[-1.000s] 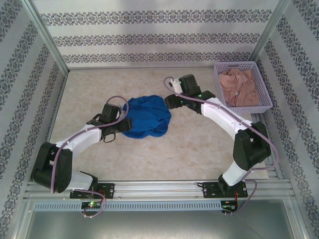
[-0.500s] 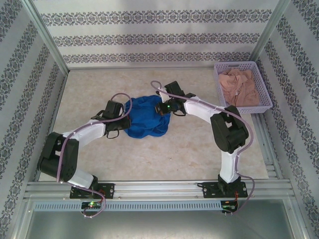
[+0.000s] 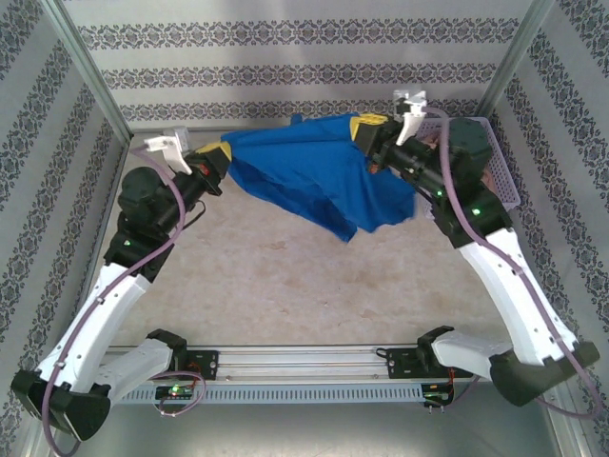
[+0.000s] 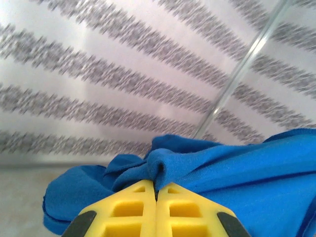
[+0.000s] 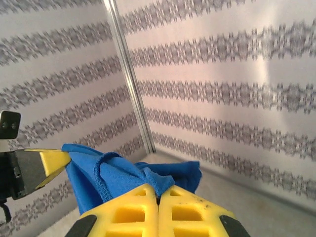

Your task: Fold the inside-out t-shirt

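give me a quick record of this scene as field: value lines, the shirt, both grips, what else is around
garment: blue t-shirt, held up at both ends, middle sagging toward the table
grip left: left gripper shut on a bunched edge at the shirt's left end
grip right: right gripper shut on the shirt's right end, near the rear right corner
fold state: not yet folded, cloth spread out but wrinkled
other: purple basket at rear right, partly behind the right arm

t-shirt [image 4: 247, 173] runs off the left wrist view's right edge
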